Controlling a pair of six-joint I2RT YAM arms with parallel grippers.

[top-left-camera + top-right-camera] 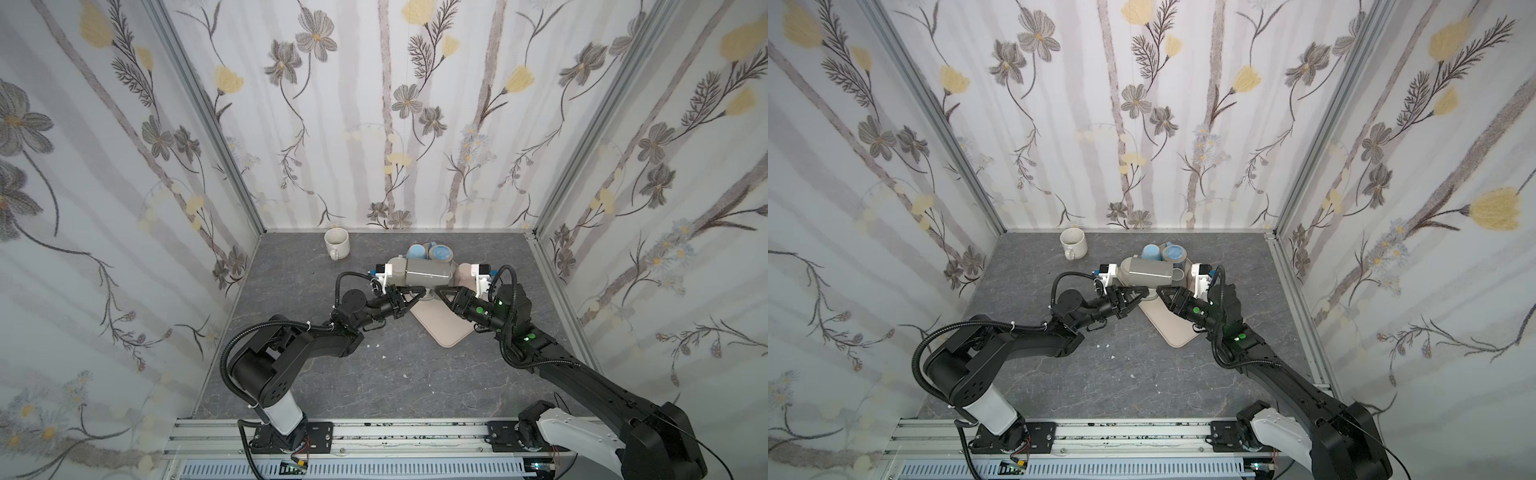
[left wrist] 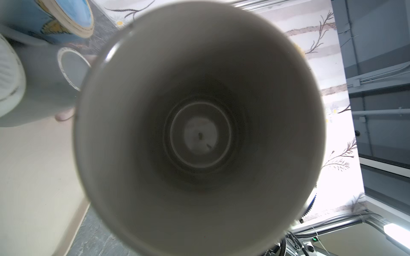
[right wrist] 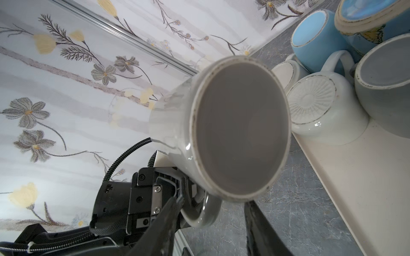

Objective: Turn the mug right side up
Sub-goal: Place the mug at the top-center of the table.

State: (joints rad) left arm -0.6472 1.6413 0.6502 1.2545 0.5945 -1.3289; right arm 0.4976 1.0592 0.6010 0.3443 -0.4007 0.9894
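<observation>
Where the grey table point(image 1: 332, 374) meets the back wall, left of the middle in both top views, a white mug point(image 1: 336, 243) stands upright with its mouth up, well apart from the rest. To the right of it, near the centre of the frame, the left gripper point(image 1: 417, 294) is closed tight on the tall grey mug point(image 1: 428, 272). In the right wrist view its black body sits just beside the handle point(image 3: 206, 212), but the exact place of contact is hidden. The grey mug lies on its side in the air above the beige tray point(image 1: 440, 328), its mouth turned to the left of the frame and its base to the right. The left wrist view looks straight into the mouth. Further right, the right gripper point(image 1: 444, 294) has its jaws parted and holds nothing. Its fingers point(image 3: 168, 219) stand apart below the base, with the handle showing between them. Behind the held mug, on the far corner of the tray, a light blue mug point(image 3: 315, 40) and a ribbed mug point(image 3: 315, 106) stand upside down among others.
</observation>
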